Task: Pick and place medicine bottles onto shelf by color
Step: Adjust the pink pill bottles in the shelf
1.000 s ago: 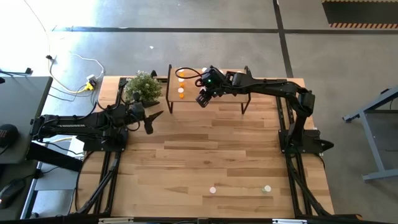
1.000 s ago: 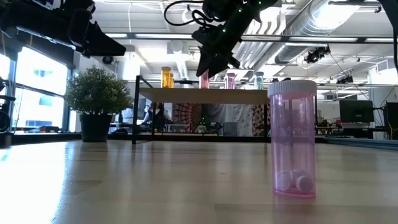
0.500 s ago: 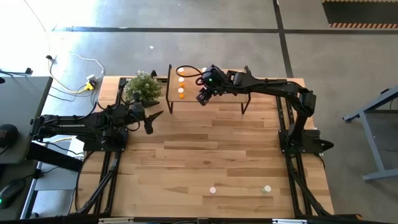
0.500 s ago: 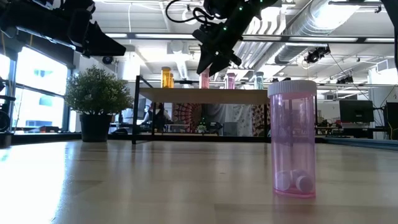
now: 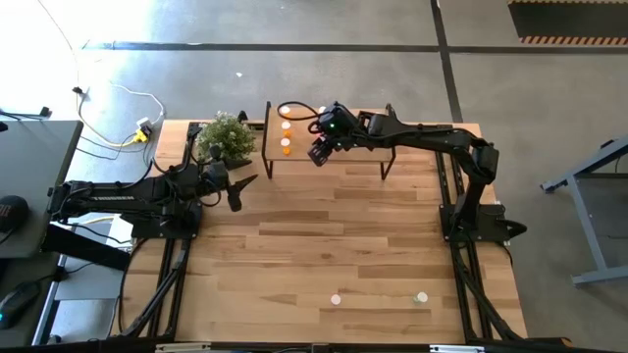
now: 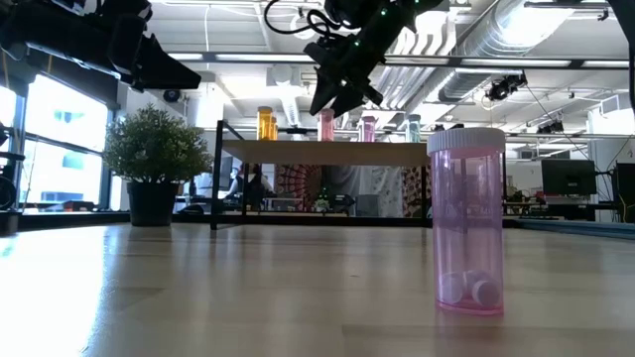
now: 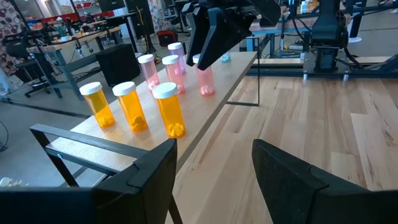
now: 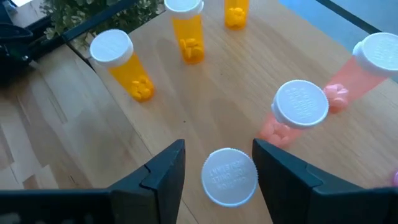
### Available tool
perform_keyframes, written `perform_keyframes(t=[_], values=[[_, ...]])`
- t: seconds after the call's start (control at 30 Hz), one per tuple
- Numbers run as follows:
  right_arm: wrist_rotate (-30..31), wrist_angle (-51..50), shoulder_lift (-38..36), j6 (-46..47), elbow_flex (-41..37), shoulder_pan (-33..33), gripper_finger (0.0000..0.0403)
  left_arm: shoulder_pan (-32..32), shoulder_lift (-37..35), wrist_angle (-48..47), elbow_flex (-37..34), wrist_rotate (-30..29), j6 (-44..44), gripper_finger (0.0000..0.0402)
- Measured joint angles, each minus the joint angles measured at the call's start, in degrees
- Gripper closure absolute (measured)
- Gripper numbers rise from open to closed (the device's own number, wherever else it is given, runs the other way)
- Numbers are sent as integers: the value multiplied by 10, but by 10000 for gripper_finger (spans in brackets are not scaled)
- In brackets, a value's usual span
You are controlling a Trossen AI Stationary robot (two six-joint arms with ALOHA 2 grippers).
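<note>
Right claw [image 8: 216, 163] hangs apart over a pink bottle [image 8: 229, 177] on the shelf [image 8: 186, 106]; rising crookedly could topple it.

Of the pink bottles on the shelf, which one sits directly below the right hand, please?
The pink bottle at the shelf's front edge, its white cap between the right hand's open fingers.

I see a potted plant [image 5: 227, 138] at the table's [image 5: 324, 255] back-left, yellow plug and white cable [image 5: 143, 127] on floor.
</note>
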Motion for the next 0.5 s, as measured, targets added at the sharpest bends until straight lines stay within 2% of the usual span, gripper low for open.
perform_keyframes(t=[0.5], values=[[14,-8,-1,6,0,-2,224,0,0,0,0,0,0,202]])
